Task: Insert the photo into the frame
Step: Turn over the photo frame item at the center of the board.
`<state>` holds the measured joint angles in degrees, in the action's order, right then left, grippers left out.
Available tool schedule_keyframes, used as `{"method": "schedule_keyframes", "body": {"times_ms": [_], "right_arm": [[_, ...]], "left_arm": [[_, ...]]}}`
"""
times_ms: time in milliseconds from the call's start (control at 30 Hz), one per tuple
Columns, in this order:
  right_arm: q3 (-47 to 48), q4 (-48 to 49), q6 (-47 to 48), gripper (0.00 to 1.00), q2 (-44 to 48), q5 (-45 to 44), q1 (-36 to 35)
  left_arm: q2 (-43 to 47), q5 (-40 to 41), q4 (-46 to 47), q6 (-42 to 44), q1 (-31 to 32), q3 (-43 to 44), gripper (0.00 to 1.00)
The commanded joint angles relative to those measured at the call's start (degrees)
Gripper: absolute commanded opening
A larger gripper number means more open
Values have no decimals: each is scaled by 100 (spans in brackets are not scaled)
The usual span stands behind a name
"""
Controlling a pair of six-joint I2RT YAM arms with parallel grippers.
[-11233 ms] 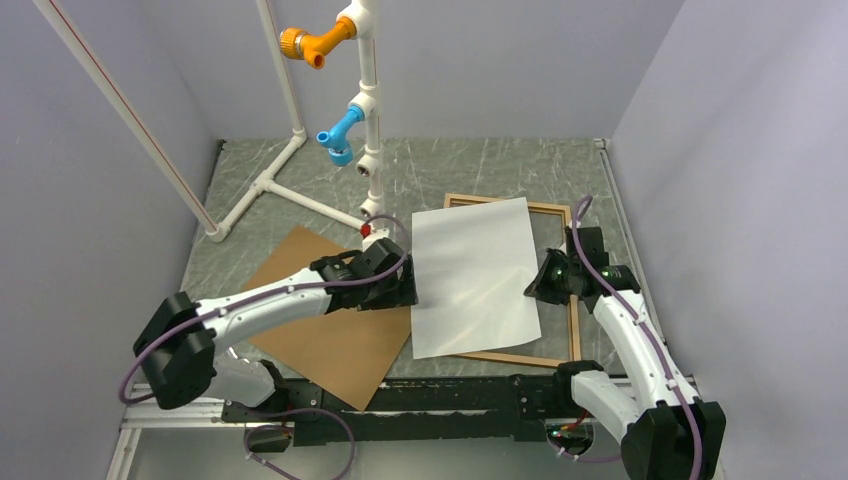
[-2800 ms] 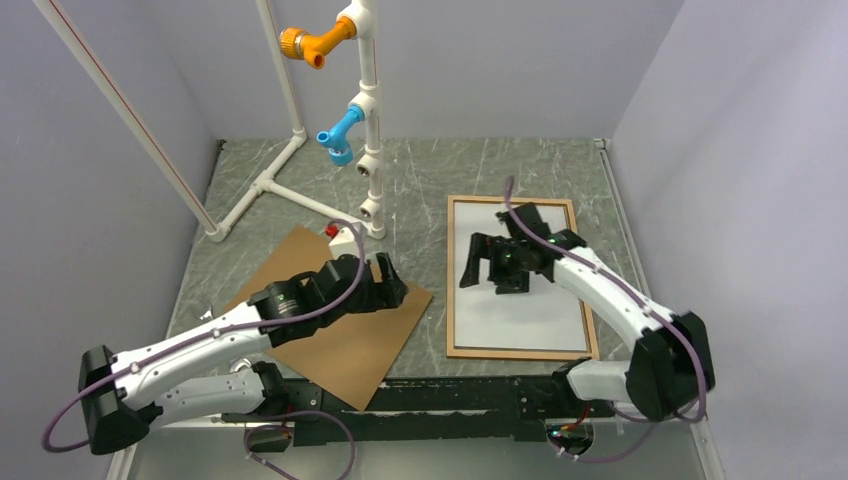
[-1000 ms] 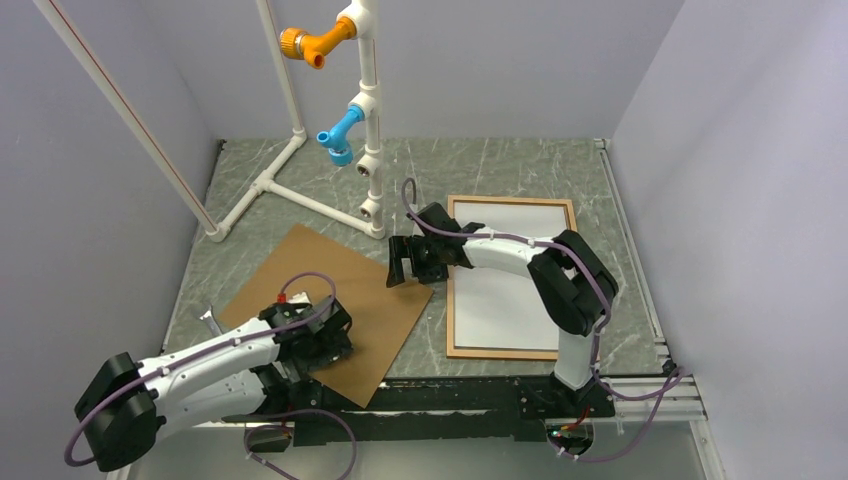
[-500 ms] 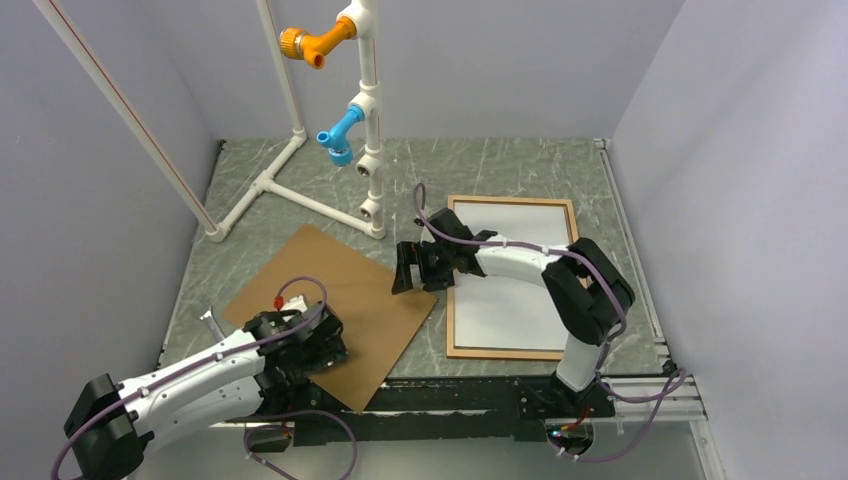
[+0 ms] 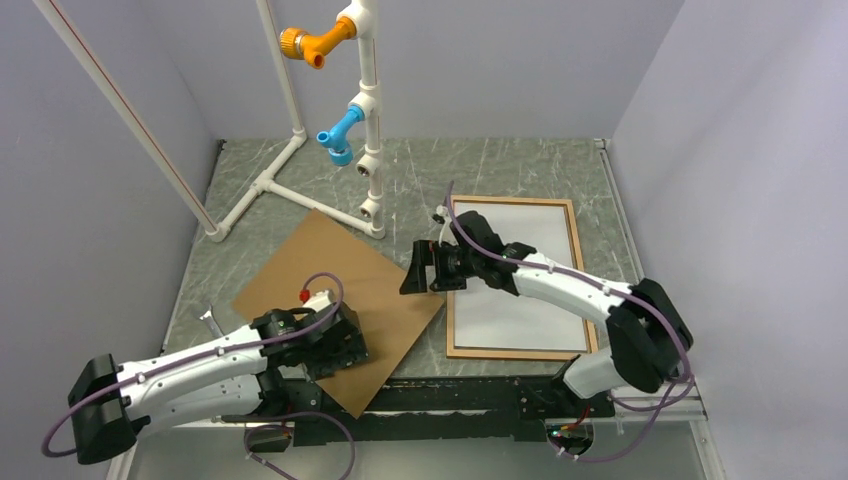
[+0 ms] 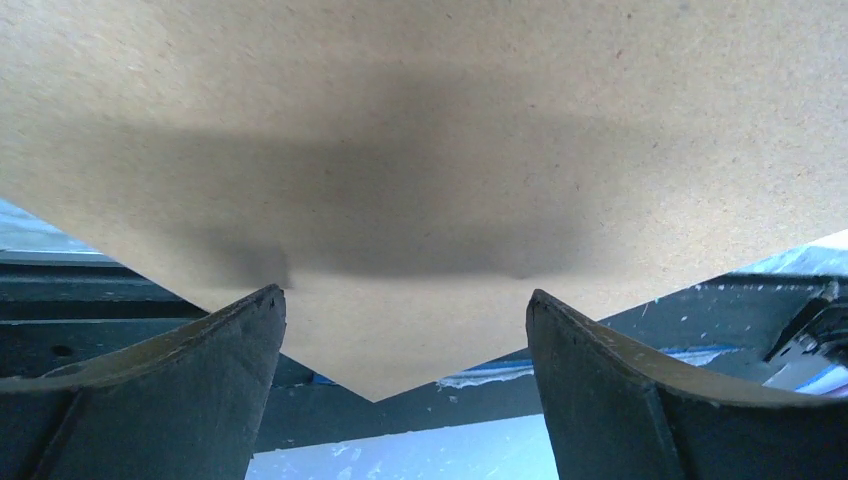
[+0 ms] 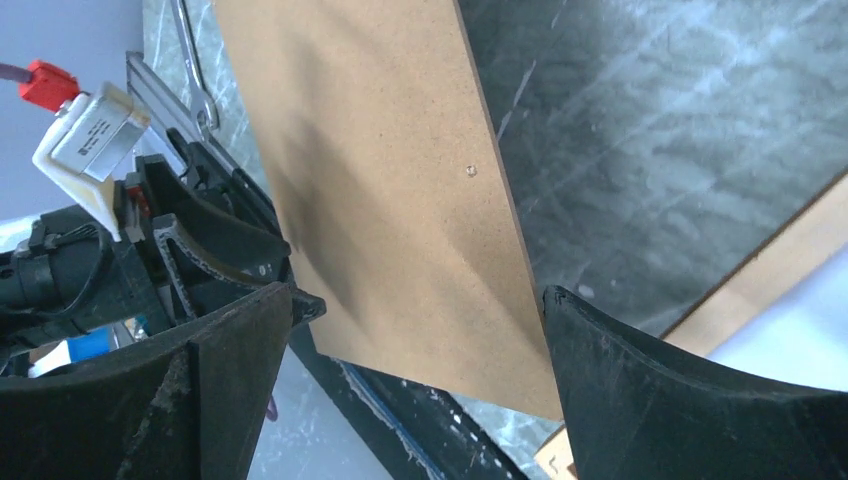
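Left wrist view: the left gripper [image 6: 402, 300] is released, its two fingers spread wide, with one corner of the backing board [image 6: 420, 150] pointing down between them. Neither finger can be confirmed to be pressing on the sheet. In the top view this gripper sits well to the left of the frame [image 5: 583, 290], at the board corner nearest the arm bases.

Right wrist view: the right gripper [image 7: 420, 295] is likewise released, jaws wide apart, above the board edge that runs toward the frame. In the top view it is just beside the frame's left rail, over the board corner closest to that rail.

The photo [image 5: 520, 270] lies inside the frame, white back up, and appears seated within all four rails. The frame lies flat on the table [image 5: 500, 170]. The board is entirely to the left of the frame, and its nearest corner is close to the left rail without overlapping it.

Judged step: gaining hold of the board so it can be moved over the photo.

Hazards:
- Thin, flat sheet: fingers may close on nothing or skate off the edge.
- A board pushed rather than lifted may strike the left rail and shift the frame.
- A dragged board edge may catch the photo and unseat it.
- Uneven lift between the arms may tilt the board and let it slip out.
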<state>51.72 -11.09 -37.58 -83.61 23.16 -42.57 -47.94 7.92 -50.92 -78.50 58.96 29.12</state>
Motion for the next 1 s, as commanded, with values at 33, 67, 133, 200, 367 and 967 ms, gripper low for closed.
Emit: {"method": "schedule_keyframes", "body": {"times_ms": [33, 67, 133, 200, 367, 967], "right_arm": [[-532, -307, -447, 97, 673, 638, -281], [-602, -379, -441, 97, 776, 574, -277], [-716, -522, -430, 97, 955, 417, -279], [-818, -654, -419, 97, 1154, 280, -264], [-892, -1301, -284, 97, 1634, -274, -274], [-507, -1324, 455, 98, 895, -759, 57]], "left_arm": [[-416, -208, 624, -418, 546, 158, 93], [-531, -198, 713, -448, 645, 182, 93], [-790, -194, 854, -468, 797, 275, 93], [-1044, -161, 898, -417, 916, 441, 93], [-1482, -16, 678, -306, 1076, 909, 93], [-335, 243, 593, -780, 1091, 68, 96]]}}
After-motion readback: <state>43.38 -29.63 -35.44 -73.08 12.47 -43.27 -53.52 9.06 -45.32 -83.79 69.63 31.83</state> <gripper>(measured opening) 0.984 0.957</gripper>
